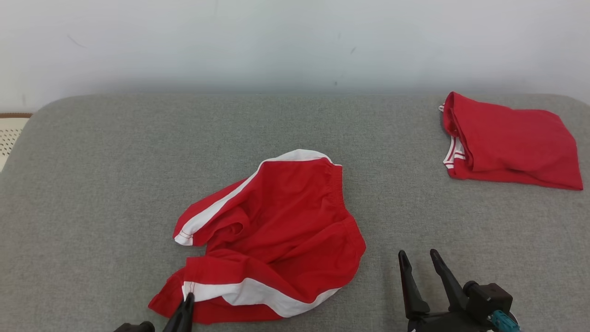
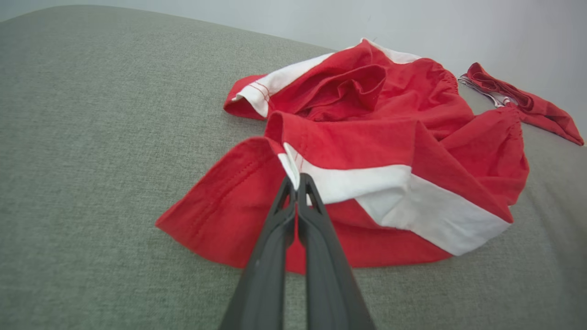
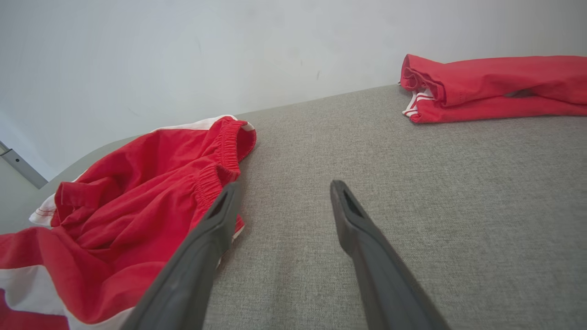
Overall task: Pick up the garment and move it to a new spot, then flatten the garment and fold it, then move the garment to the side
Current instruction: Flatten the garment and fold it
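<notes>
The garment [image 1: 276,221] is a pair of red shorts with white side stripes, lying crumpled in the middle of the grey cushioned surface [image 1: 115,184]. It also spreads across the left wrist view [image 2: 367,137] and the left of the right wrist view [image 3: 128,201]. My left gripper [image 1: 188,299] is shut on the hem of the near leg, at the end of the white stripe [image 2: 297,179]. My right gripper [image 1: 419,258] stands open over bare fabric to the right of the shorts, nothing between its fingers [image 3: 282,188].
A second red garment [image 1: 507,143] lies folded at the far right, also in the right wrist view [image 3: 495,87]. A pale wall [image 1: 295,41] runs behind the surface. A perforated white object [image 1: 9,133] sits past the left edge.
</notes>
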`<state>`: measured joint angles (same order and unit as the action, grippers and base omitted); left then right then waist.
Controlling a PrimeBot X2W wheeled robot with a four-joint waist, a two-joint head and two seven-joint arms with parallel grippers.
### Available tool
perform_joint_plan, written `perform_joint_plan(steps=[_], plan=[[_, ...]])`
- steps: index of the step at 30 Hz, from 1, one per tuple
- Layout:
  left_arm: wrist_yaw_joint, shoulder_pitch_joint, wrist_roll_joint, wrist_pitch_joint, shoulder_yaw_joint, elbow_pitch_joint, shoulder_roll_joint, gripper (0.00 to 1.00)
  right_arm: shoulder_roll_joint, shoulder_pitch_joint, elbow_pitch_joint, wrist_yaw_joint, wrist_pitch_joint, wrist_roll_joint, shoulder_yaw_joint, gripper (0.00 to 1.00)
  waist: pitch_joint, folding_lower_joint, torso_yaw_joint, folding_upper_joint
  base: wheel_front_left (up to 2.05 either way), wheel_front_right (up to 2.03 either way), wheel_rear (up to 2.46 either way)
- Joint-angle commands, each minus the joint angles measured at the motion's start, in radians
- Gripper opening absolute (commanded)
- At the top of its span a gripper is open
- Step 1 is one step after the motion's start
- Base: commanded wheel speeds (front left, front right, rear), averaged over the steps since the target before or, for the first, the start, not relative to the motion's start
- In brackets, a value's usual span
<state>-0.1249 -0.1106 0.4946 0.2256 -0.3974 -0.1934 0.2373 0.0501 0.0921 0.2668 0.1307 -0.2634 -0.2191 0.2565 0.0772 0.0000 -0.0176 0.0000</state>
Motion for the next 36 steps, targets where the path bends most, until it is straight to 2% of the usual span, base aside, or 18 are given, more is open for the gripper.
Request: perform_joint_plan(steps=[1, 9, 14, 19, 24, 25, 26, 27, 36], plan=[[0.004, -0.002, -0.005, 0.006, -0.004, -0.009, -0.002, 0.00, 0.000, -0.010, 0.000, 0.000, -0.002, 0.009, -0.006, 1.00, -0.006, 0.0000, 0.008, 0.0000, 0.00, 0.00, 0.00], [-0.015, 0.035, -0.013, -0.010, -0.014, 0.059, 0.010, 0.00, 0.000, -0.027, 0.002, 0.000, -0.002, -0.005, -0.017, 1.00, -0.033, 0.0000, 0.072, 0.0000, 0.00, 0.00, 0.00], [-0.027, 0.102, -0.010, -0.060, -0.053, 0.145, 0.017, 0.00, 0.000, -0.041, 0.001, 0.000, -0.002, -0.007, -0.033, 1.00, -0.046, 0.0000, 0.126, 0.0000, 0.00, 0.00, 0.00], [-0.025, 0.134, 0.014, -0.066, -0.065, 0.138, -0.001, 0.00, 0.000, -0.042, -0.001, 0.000, -0.002, -0.001, -0.043, 1.00, -0.042, 0.0000, 0.149, 0.0000, 0.00, 0.00, 0.00], [-0.009, 0.144, 0.038, -0.067, -0.081, 0.068, -0.017, 0.00, 0.000, -0.042, 0.009, 0.000, -0.002, 0.004, -0.051, 1.00, -0.044, 0.0000, 0.168, 0.0000, 0.00, 0.00, 0.00], [-0.007, 0.140, 0.036, -0.057, -0.081, 0.059, -0.020, 0.04, 0.000, -0.040, 0.010, 0.000, -0.002, 0.005, -0.052, 1.00, -0.044, 0.0000, 0.170, 0.0000, 0.00, 0.00, 0.00], [-0.006, 0.135, 0.036, -0.046, -0.079, 0.055, -0.025, 0.84, 0.000, -0.040, 0.010, 0.000, -0.002, 0.006, -0.054, 1.00, -0.044, 0.0000, 0.173, 0.0000, 0.00, 0.00, 0.00], [-0.006, 0.130, 0.037, -0.037, -0.075, 0.051, -0.026, 1.00, 0.000, -0.038, 0.009, 0.000, -0.002, 0.006, -0.057, 1.00, -0.043, 0.0000, 0.177, 0.0000, 0.00, 0.00, 0.00], [-0.028, 0.087, -0.010, 0.029, -0.012, 0.111, -0.018, 1.00, 0.000, -0.045, 0.001, 0.000, -0.002, 0.016, -0.075, 1.00, -0.036, 0.0000, 0.218, 0.0000, 0.00, 0.00, 0.00]])
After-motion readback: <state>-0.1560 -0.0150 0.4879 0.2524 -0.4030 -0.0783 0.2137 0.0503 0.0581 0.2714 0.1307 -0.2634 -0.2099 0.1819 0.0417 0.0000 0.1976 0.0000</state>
